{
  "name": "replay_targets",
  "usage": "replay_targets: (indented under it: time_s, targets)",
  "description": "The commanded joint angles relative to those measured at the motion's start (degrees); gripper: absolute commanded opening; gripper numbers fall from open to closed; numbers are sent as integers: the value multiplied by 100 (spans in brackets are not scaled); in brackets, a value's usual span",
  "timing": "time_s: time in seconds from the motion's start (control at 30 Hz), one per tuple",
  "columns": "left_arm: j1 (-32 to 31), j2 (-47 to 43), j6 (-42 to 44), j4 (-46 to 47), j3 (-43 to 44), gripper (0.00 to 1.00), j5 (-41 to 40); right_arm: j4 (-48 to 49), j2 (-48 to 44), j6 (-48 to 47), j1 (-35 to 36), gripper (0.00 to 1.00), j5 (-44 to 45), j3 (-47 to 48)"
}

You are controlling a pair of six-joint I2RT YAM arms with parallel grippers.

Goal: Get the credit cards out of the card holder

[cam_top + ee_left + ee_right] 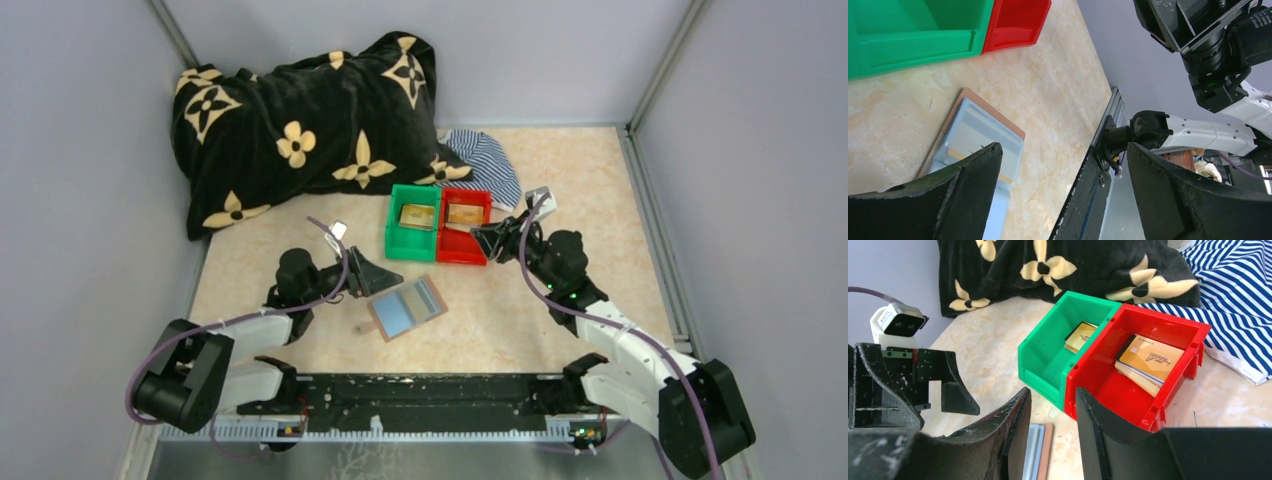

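While the left gripper (386, 279) gapes, card holder (406, 307) lies beside (unfolded).

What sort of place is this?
Probably a robot test booth: left arm and right arm bolted to a table, plain grey walls around it, props like a green bin and flowered blanket.

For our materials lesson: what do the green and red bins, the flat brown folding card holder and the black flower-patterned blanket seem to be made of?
Green bin and red bin: likely moulded plastic; smooth, faintly glossy walls, crisp rims.
Flat brown card holder: perhaps leather or imitation; matt tan edge, blue-grey inner panels.
Black flower-patterned blanket: plush, fleece-like fabric; fuzzy pile, soft folds.
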Motion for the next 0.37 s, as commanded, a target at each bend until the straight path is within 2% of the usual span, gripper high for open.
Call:
replay_targets:
  time_s: [0.0, 0.33]
  targets:
    - [29, -111, 211, 32, 142, 99, 37, 313, -12, 38, -92, 39, -148, 23]
    - [32, -385, 428, -437, 228, 98, -125, 353, 68, 56, -102, 39, -233, 112]
